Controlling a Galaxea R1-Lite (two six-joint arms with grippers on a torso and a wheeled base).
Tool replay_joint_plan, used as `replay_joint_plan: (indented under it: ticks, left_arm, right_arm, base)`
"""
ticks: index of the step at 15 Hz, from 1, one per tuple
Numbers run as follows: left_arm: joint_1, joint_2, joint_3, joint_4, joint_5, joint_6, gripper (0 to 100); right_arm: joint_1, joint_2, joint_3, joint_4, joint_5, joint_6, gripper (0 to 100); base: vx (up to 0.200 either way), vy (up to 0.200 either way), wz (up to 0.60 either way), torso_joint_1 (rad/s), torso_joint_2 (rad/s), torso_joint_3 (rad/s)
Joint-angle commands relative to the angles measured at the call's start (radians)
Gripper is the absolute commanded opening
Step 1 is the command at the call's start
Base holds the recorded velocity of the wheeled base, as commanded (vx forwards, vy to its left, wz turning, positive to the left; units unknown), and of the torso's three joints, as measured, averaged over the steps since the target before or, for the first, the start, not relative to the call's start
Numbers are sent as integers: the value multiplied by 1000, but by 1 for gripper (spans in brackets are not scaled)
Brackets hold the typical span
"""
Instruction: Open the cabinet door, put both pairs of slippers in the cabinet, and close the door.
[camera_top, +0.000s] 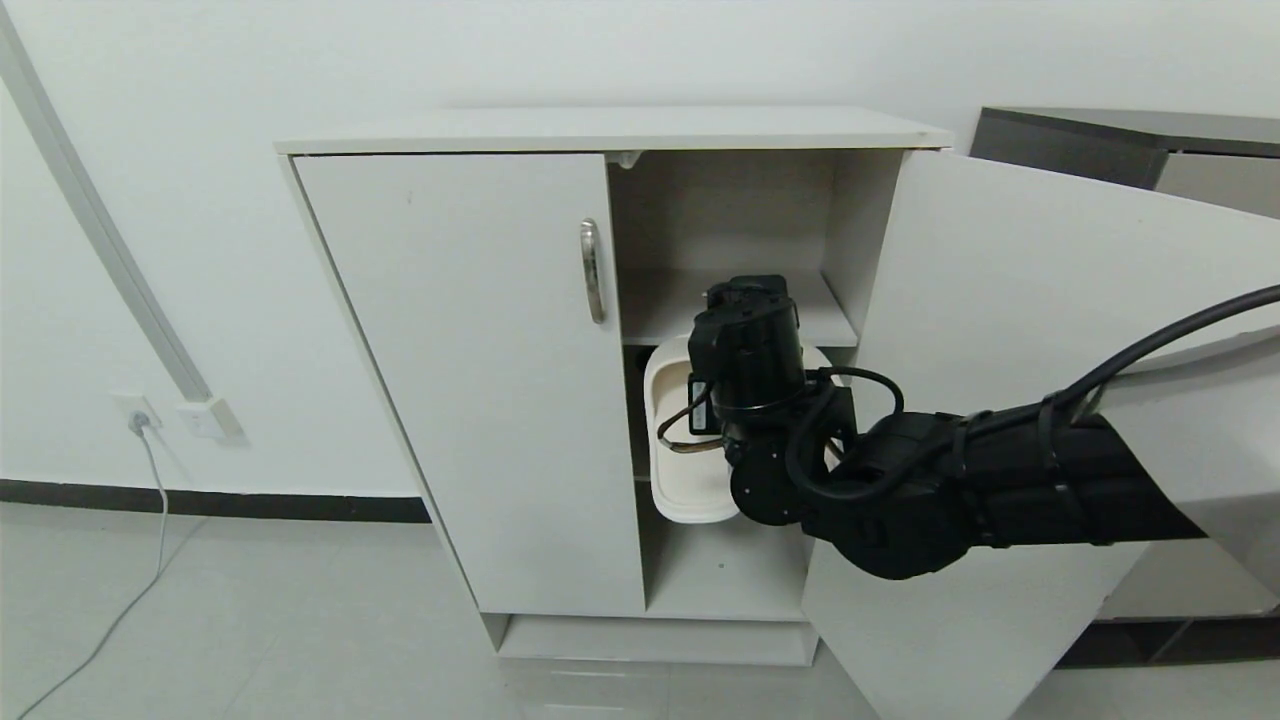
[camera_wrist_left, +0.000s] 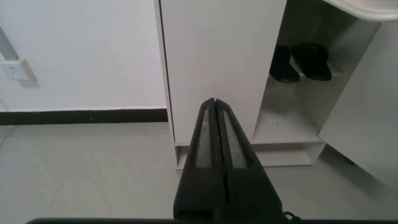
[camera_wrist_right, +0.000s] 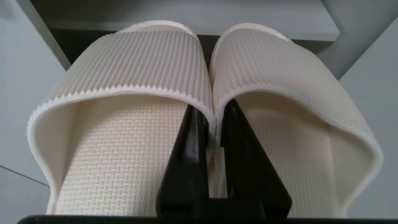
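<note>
We see the right gripper (camera_wrist_right: 216, 115) at the open half of the cabinet (camera_top: 470, 380). Its jaws are clenched on the touching inner edges of the cream slippers (camera_wrist_right: 124, 74), holding the pair side by side. In the head view the pair's long axis runs 12 to 6 o'clock, toes toward the shelf (camera_top: 660, 310) at 12. The black slippers (camera_wrist_left: 303, 62) already sit inside. The left gripper (camera_wrist_left: 214, 102) hangs well back, jaws pressed together on nothing.

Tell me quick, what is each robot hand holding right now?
Left hand: shut, holding nothing.
Right hand: shut on the inner edges of the cream slippers.
</note>
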Motion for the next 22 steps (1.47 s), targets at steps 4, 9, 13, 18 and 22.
replay_joint_plan:
  ticks: [4,9,13,18,22]
  left_arm:
    - [0,1,0,0,0,1,0]
    - [0,1,0,0,-1,1,0]
    - [0,1,0,0,-1,1,0]
    - [0,1,0,0,-1,1,0]
    - [0,1,0,0,-1,1,0]
  right_arm:
    - [0,-15,-3,1,2,-6,0]
    - [0,-27,-2,1,2,-11,0]
    - [0,-53,1,-4,2,-46,0]
    - [0,-54,-3,-2,2,-68,0]
    - [-23,-45,-14,-1,34,-117,0]
  base:
    - [0,0,0,0,0,0]
    - [0,0,0,0,0,0]
    - [200,0,0,0,2,4]
    - [80,0,0,1,3,1]
    - [0,0,0,0,0,0]
